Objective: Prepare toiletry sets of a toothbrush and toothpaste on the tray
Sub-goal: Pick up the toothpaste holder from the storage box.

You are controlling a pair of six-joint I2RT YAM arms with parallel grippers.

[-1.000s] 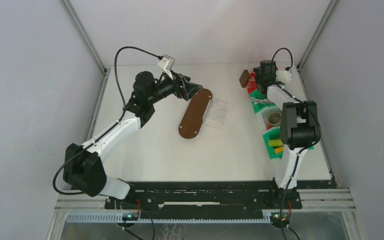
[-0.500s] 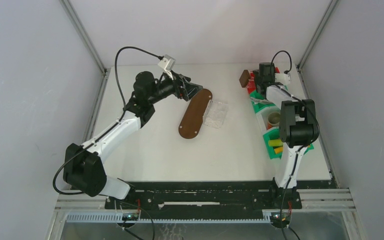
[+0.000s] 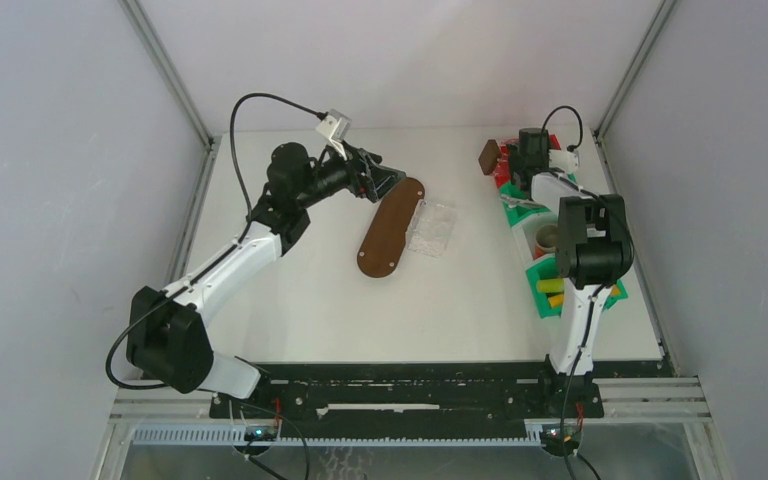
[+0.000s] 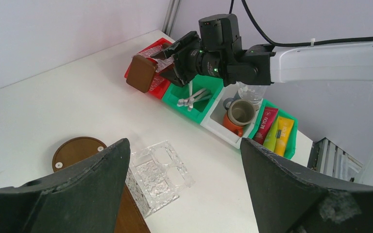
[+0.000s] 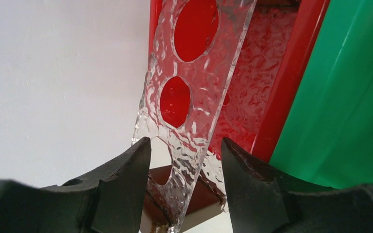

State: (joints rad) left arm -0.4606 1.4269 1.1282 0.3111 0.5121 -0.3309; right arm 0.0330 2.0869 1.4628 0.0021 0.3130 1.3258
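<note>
The brown oval tray (image 3: 390,230) lies mid-table, and its far end shows in the left wrist view (image 4: 77,151). The toothpaste tubes lie in a green bin (image 4: 291,121): one pink-red (image 4: 266,125), one lime green (image 4: 273,137), beside a yellow one. White toothbrushes (image 4: 192,98) lie in another green bin. My left gripper (image 3: 390,180) is open and empty above the tray's far end. My right gripper (image 5: 185,141) is open at the red bin (image 5: 291,73). Its jaws stand on either side of a clear holder (image 5: 194,92) on a brown base, without touching it.
A second clear holder (image 3: 432,229) lies on the table right of the tray, also seen in the left wrist view (image 4: 160,172). An orange mug (image 4: 239,114) sits in a white bin. The row of bins runs along the table's right edge (image 3: 650,300).
The right arm's elbow and wrist have shifted slightly at the red bin. The left arm, the tray and the holder on the table have not moved.
</note>
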